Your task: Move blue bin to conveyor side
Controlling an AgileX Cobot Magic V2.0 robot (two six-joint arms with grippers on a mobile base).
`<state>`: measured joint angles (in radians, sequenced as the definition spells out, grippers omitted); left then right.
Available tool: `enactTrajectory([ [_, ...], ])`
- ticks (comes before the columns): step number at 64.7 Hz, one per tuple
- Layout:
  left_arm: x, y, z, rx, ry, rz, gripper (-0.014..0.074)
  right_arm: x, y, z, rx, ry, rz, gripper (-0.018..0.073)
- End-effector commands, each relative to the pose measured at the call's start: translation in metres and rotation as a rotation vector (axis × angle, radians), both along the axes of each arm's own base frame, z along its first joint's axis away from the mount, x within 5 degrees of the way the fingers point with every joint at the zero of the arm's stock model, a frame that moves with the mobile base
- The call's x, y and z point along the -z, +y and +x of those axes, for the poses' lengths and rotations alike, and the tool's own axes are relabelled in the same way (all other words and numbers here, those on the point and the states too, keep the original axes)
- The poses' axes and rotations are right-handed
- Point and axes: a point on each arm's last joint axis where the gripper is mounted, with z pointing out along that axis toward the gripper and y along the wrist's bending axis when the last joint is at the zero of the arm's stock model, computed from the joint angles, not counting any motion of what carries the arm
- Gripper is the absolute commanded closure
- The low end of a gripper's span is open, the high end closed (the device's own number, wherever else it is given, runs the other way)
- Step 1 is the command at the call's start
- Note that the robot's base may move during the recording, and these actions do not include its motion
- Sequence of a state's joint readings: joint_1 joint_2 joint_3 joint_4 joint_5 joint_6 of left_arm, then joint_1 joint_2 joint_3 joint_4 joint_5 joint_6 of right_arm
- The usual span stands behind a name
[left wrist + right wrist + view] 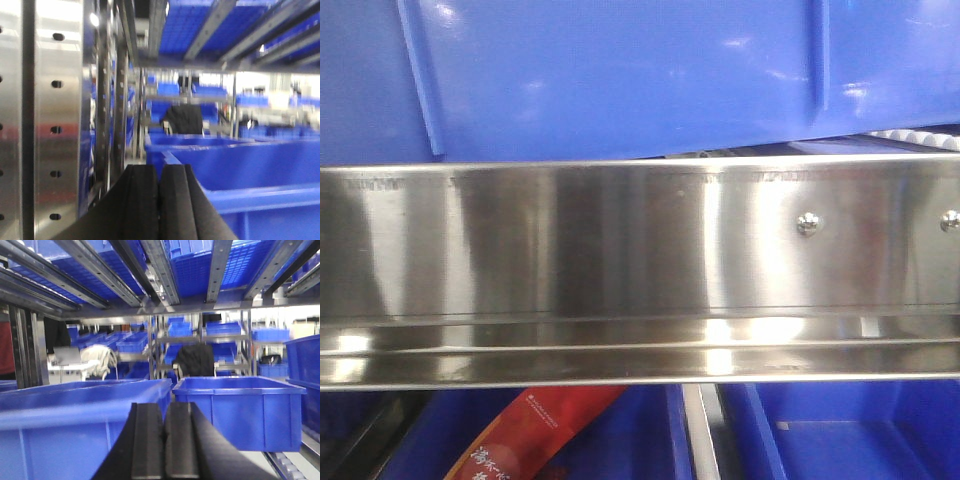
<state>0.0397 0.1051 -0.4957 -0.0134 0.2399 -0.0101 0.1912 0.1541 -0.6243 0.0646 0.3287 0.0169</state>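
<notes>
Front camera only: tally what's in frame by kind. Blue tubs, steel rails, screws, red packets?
Blue tubs: 3 (the blue bin on top, a left tub and a right tub below)
Steel rail: 1
Screws: 2
Red packet: 1
Total: 7
</notes>
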Motion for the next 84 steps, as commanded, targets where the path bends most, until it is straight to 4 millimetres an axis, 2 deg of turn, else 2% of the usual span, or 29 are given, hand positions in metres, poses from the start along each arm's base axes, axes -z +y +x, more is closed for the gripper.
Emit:
enactTrajectory([
  [1,-0.019,0.000,0.006,0.004,0.081,0.002,0.0623,-0.023,0.002,0.010,-0.004,0.092,-0.021,0.0628],
  [7,-0.043,0.000,0.020,0.007,0.172,-0.004,0.0623,-0.051,0.006,0.024,-0.013,0.222,-0.052,0.0628],
  [18,-0.078,-0.001,0.054,0.038,0.372,-0.045,0.0623,-0.094,0.015,0.067,-0.026,0.449,-0.105,0.0628],
  [26,-0.097,-0.001,0.077,0.052,0.382,-0.063,0.0623,-0.119,0.021,0.094,-0.031,0.508,-0.120,0.0628],
  [32,-0.105,-0.002,0.092,0.064,0.361,-0.085,0.0623,-0.130,0.025,0.111,-0.042,0.524,-0.115,0.0628],
  [43,-0.100,-0.003,0.119,0.082,0.414,-0.122,0.0623,-0.132,0.036,0.142,-0.094,0.570,-0.079,0.0628],
  [58,-0.096,-0.004,0.171,0.109,0.510,-0.183,0.0623,-0.117,0.047,0.200,-0.103,0.693,-0.192,0.0629],
  [68,-0.087,-0.003,0.205,0.103,0.578,-0.190,0.0623,-0.107,0.048,0.235,-0.052,0.768,-0.273,0.0629],
  [84,-0.074,-0.001,0.236,0.094,0.619,-0.197,0.0623,-0.115,0.058,0.271,-0.056,0.814,-0.308,0.0629],
])
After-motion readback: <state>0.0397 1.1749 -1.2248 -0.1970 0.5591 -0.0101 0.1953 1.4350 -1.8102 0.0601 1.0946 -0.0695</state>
